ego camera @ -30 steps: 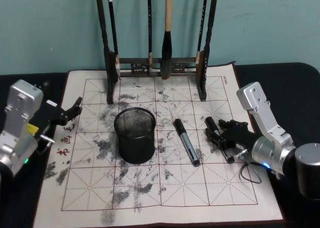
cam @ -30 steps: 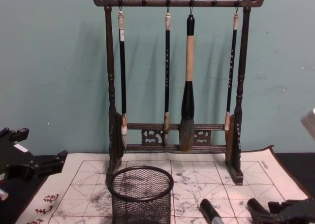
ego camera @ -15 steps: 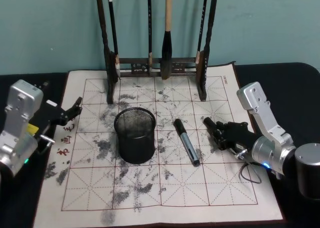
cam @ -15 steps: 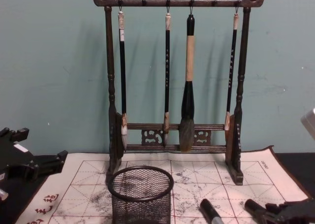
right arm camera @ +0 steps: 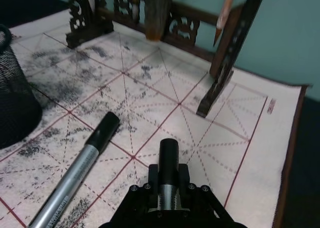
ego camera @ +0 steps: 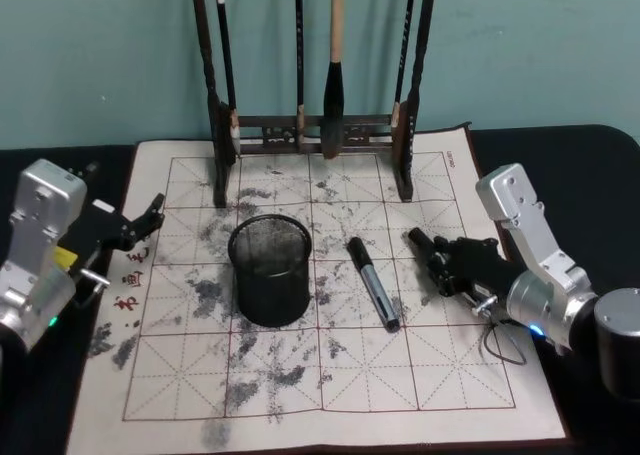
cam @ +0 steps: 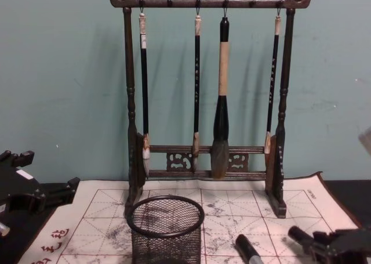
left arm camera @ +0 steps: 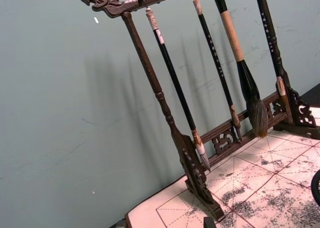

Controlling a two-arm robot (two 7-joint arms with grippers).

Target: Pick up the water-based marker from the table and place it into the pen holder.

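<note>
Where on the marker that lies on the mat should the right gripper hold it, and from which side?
Probably hold the marker at the middle of its silver barrel, coming from above, jaws closing across its width. It lies flat on the mat, so only top and sides are free. The pen holder stands apart on its left; the right gripper is close on its right.

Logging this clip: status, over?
Right gripper shut on black-capped silver marker, over cream gridded mat. Left gripper parked left. Round black wire-mesh pen holder empty. Second silver marker lies flat between.
</note>
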